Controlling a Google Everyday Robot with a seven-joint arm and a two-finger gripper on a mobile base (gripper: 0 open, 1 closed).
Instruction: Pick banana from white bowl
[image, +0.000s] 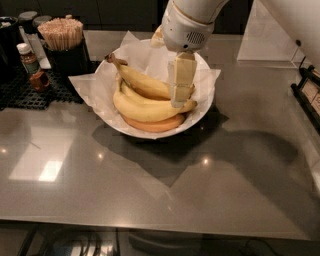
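The white bowl (202, 114) sat on the far half of the grey glossy counter (225, 175), a little left of the middle, lined with crinkled white paper (95, 87) whose corners spilled over the rim on the left and right. Inside it lay the bananas (145, 110), stacked lengthwise from left to right. The uppermost banana (142, 82) had its dark stem pointing up toward the far left, a second curved under it, and a more orange one rested lowest, at the near side of the bowl. The gripper (180, 100) hung pointing down at a slant from the white wrist housing (187, 22), over the right part of the bowl. Its pale tip overlapped the right end of the uppermost banana and reached the one beneath. Whether it touched the fruit could not be told, but the gripper was spread wide. No banana was lifted; all lay in the bowl. To the far left, a dark cup (70, 62) packed with wooden sticks (62, 34) stood just beside the paper's left corner. A small brown bottle (30, 62) with a white cap stood farther left on a black mesh mat (20, 95).
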